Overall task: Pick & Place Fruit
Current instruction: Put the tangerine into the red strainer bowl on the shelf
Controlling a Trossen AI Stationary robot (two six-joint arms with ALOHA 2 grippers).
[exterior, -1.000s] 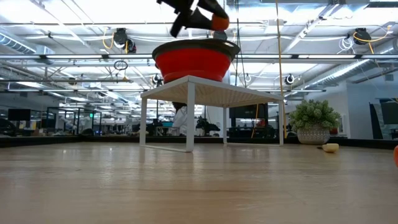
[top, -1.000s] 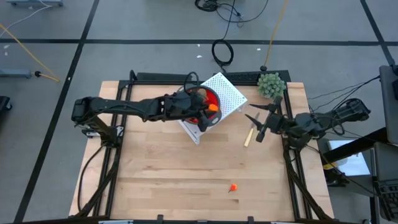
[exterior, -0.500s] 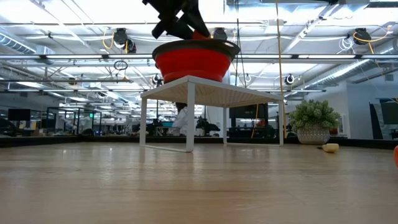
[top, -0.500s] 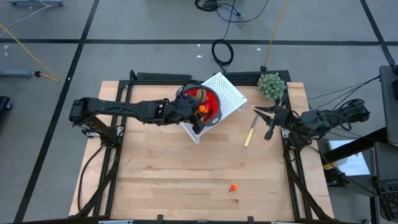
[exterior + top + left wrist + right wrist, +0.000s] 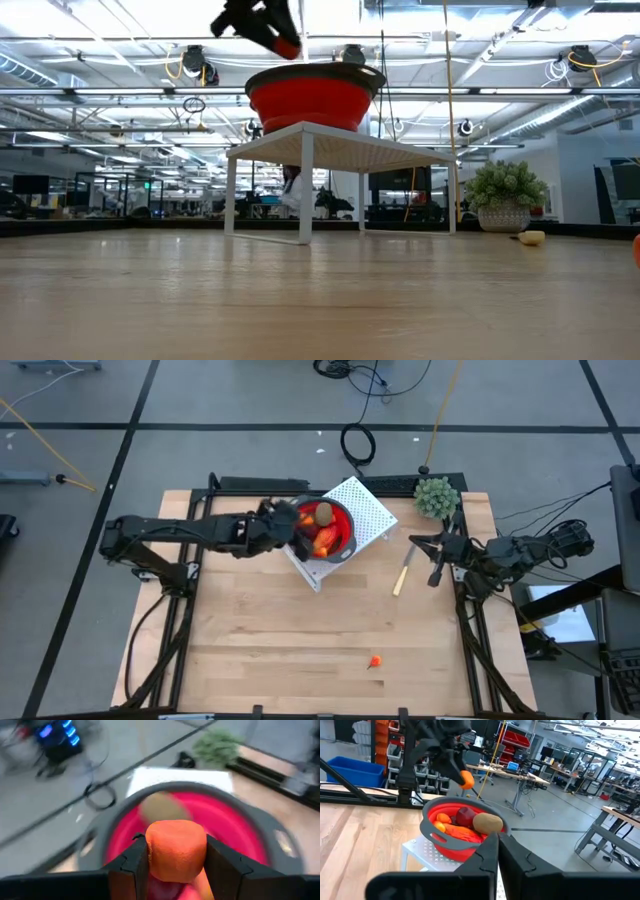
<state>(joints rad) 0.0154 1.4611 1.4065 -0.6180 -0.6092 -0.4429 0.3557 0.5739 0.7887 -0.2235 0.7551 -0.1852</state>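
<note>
High view: a red bowl [image 5: 330,530] with a grey rim sits on a white perforated stand [image 5: 362,510] at the far side of the pale wooden tabletop [image 5: 300,630]. Inside lie a brown oval fruit [image 5: 324,513] and orange-red pieces. The left gripper [image 5: 283,520] hangs at the bowl's left rim. One tiny orange bit [image 5: 375,660] lies alone near the front edge. The right gripper [image 5: 434,560] waits by the right edge, near a pale-handled knife [image 5: 402,576] and a bushy green plant [image 5: 436,497].

Low view: the bowl's smooth red wall [image 5: 310,100] stands on the stand's thin white legs; the left gripper [image 5: 275,35] hovers above its left rim with something orange between its fingers.

Left wrist view: the dark fingers [image 5: 135,865] clamp a matte, rounded orange piece [image 5: 176,847] over the red bowl.

Right wrist view: the right arm's fingers [image 5: 490,852] are pressed together, empty. Beyond them the bowl shows a dark red ball [image 5: 465,816], the brown oval and glossy orange pieces.
</note>
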